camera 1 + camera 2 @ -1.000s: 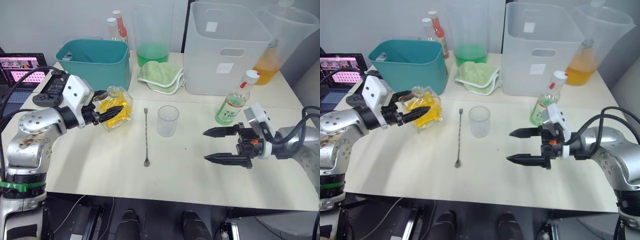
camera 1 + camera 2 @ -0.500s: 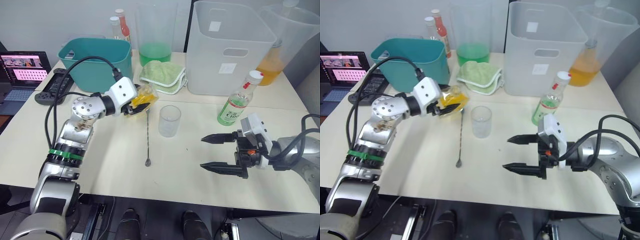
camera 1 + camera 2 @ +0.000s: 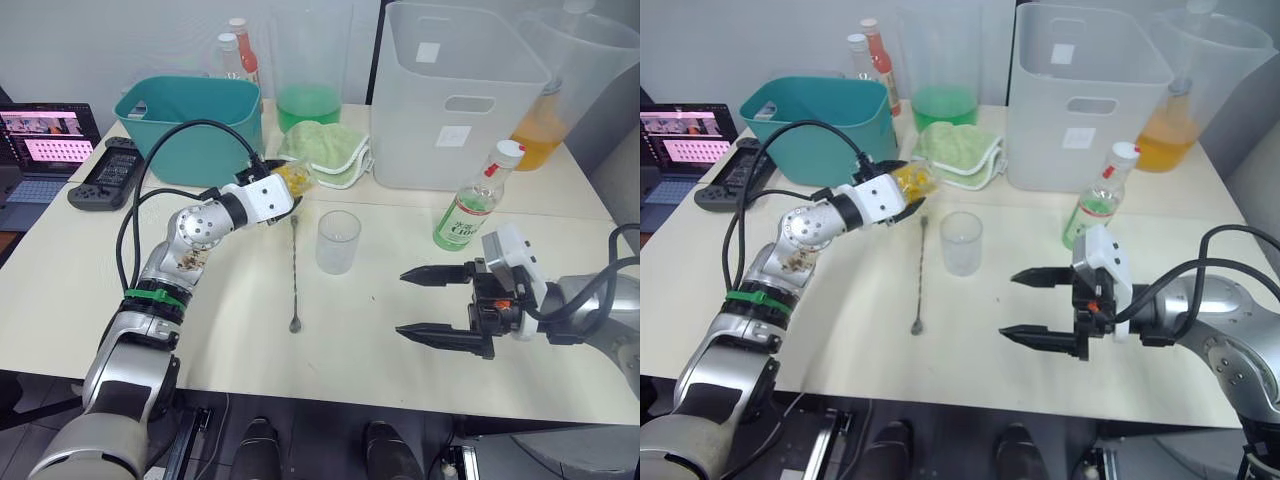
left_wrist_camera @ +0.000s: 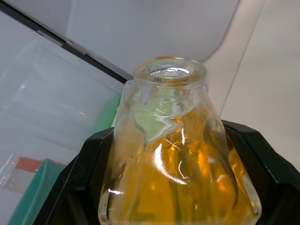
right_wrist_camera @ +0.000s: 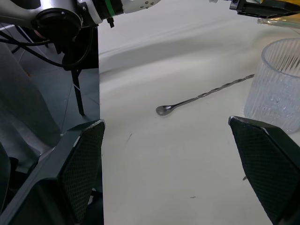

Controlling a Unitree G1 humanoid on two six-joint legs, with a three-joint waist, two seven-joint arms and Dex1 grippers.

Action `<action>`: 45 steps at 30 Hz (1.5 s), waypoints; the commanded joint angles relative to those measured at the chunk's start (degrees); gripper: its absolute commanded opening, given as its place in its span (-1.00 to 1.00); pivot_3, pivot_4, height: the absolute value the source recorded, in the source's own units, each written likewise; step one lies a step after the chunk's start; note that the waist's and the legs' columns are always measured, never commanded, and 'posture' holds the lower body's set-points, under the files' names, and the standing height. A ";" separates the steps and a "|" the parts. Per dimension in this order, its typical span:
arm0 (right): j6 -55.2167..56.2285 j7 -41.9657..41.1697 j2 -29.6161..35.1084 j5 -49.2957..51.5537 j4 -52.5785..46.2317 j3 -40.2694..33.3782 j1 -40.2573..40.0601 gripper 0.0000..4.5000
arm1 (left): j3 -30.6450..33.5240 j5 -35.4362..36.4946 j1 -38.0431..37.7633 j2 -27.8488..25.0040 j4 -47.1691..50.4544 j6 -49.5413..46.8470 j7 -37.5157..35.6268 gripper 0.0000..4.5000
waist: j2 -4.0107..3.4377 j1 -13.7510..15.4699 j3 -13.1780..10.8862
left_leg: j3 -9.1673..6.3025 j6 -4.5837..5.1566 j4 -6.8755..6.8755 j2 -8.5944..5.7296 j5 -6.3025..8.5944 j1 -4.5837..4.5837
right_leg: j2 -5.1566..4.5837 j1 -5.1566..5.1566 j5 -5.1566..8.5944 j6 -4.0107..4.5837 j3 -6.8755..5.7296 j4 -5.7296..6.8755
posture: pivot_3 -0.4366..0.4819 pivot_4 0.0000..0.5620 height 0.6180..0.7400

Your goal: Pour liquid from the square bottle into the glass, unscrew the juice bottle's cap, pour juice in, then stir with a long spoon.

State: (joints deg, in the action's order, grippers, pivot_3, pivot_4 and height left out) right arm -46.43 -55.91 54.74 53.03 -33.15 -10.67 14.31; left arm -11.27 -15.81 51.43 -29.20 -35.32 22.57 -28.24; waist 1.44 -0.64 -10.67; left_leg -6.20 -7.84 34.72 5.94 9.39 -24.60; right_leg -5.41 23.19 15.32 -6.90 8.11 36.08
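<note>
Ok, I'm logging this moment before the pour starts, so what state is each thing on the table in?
square bottle: uncapped, tilted, yellow liquid inside, gripped
left gripper: shut on the square bottle
right gripper: open, holding nothing
glass: upright, empty
long spoon: lying flat on the table
juice bottle: upright, white cap on
green cloth: folded

My jaws stand wide apart over the pale worktop, one black finger at eight o'clock, the other at four. Between them lies the long spoon, bowl toward eight o'clock. The ribbed glass stands at two o'clock.
</note>
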 commanded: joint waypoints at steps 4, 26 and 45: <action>-0.26 1.73 0.39 1.69 -1.89 -1.92 0.35 0.99 | 1.42 0.15 3.46 0.89 1.52 4.68 3.57 0.24 | 0.00 0.07 0.00 | 0.00 -0.09 0.00 0.00 -0.06 0.00 | 0.00 0.00 0.00 0.00 -0.01 0.01 | -0.05 -0.47 0.91; -0.55 11.16 -1.03 0.34 -0.90 -1.69 1.45 0.99 | -2.91 -11.50 3.50 2.65 0.44 9.93 14.42 0.24 | 0.00 0.04 0.00 | 0.00 -0.14 -0.04 0.00 -0.18 0.01 | 0.00 0.00 0.00 0.00 -0.02 0.05 | -0.05 -0.47 0.91; 0.03 14.94 -2.91 0.04 -1.67 -1.10 1.97 0.99 | -5.24 -15.00 4.64 2.44 -1.50 14.14 17.30 0.24 | 0.00 0.08 0.00 | 0.00 -0.14 -0.06 0.00 -0.21 0.00 | 0.00 0.00 0.00 0.00 -0.02 0.06 | -0.05 -0.47 0.91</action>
State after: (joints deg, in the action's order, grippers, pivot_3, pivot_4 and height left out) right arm -46.91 -41.04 51.89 52.95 -33.29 -10.72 15.46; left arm -17.84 -30.88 51.80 -26.08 -39.49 34.23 -14.11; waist 1.44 -0.56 -10.67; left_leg -6.19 -7.99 34.66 5.94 9.18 -24.59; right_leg -5.42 23.18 15.32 -6.90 8.09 36.14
